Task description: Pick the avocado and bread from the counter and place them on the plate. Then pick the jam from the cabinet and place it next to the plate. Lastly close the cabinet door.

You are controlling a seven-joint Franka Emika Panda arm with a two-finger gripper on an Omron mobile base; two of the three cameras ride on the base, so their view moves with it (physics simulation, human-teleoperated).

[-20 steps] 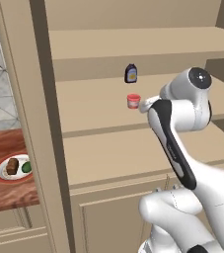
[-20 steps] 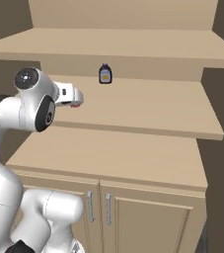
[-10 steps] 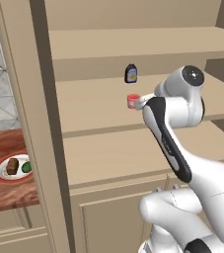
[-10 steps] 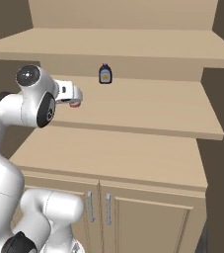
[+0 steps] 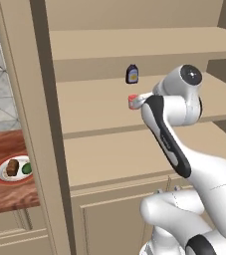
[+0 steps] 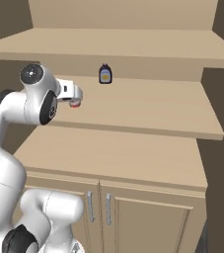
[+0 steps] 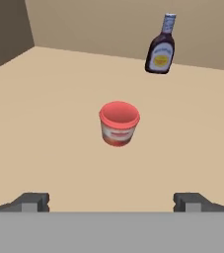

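Gripper (image 7: 111, 200) spread wide, holding nothing, touching nothing; fingertips (image 7: 32, 201) cut off by the lower edge of the hand view, only their dark ends visible. From the base views, fingers hidden behind the white wrist and upper arm, so the gap unreadable there. Jam (image 7: 119, 123) upright on the middle shelf (image 7: 44, 113) of the cabinet (image 5: 45, 164), just ahead of the gripper and centred between the tips, apart from both; red lid, pale label band with a red stripe, writing too small to read. In the left base view, jam (image 5: 133, 101) half covered by the wrist. Dark bottle (image 7: 161, 47) farther back near the rear wall, yellowish label, text illegible. Far left, on the counter (image 5: 10, 191), plate (image 5: 0, 177) cut partly by the cabinet post, bearing bread (image 5: 12, 167) and avocado (image 5: 27, 168) side by side.
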